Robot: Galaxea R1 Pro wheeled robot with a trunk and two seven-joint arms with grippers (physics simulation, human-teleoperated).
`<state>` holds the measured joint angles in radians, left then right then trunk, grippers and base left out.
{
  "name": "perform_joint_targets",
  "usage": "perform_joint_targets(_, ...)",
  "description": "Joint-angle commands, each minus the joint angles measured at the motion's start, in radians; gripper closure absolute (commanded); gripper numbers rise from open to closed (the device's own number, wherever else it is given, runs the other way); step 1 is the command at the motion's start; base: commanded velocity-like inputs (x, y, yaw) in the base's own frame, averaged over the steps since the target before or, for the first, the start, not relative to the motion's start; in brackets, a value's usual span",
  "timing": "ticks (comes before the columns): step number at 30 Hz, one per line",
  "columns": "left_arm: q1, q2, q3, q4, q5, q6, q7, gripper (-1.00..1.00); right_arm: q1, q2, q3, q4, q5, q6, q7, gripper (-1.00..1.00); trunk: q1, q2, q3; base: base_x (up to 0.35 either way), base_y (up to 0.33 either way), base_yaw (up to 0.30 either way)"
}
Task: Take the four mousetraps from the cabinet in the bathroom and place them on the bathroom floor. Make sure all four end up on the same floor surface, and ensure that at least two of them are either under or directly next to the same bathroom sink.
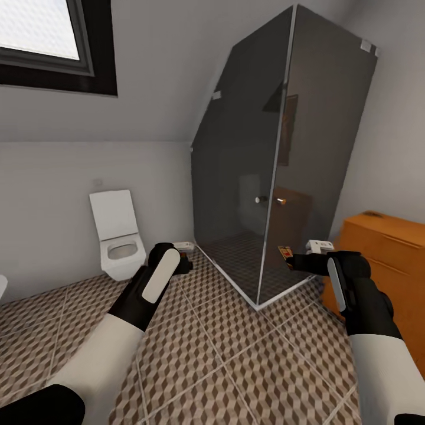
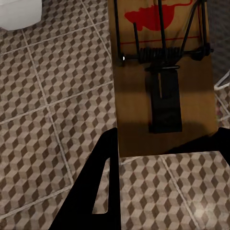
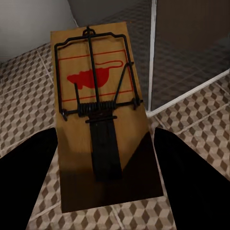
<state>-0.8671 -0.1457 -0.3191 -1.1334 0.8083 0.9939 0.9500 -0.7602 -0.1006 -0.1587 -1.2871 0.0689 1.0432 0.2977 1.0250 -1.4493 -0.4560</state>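
**Two mousetraps carried above the tiles, one in each gripper**

The left gripper (image 1: 184, 264) is clamping one mousetrap (image 2: 163, 76) by its near end; the right gripper (image 1: 295, 262) is clamping a second mousetrap (image 3: 98, 120) likewise. Each trap's long axis is running straight out from between its fingers, sprung bar uppermost. Both are hanging clear of the bathroom floor (image 1: 236, 360), which is lying directly beneath them, so the release probably calls for a downward reach. The cabinet (image 1: 386, 260) is standing just beside the right arm; whether it is holding further traps cannot be told. The shower enclosure (image 1: 283, 153) is rising ahead, the toilet (image 1: 121, 236) to the left.
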Motion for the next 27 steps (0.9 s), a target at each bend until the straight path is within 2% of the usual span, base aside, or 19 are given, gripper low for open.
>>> perform_joint_targets(1,-0.001,0.0,-0.001,0.0,0.008,0.003,0.011,1.0,-0.001,0.0,-0.001,-0.001,0.007,0.004,0.008,1.0,0.0,-0.001,-0.001,0.0,0.0,0.227)
perform_joint_targets(27,-0.001,0.0,-0.001,0.0,0.007,0.002,0.01,1.0,-0.001,0.001,-0.001,0.0,0.006,0.004,0.008,1.0,0.0,-0.001,-0.009,0.0,0.0,0.275)
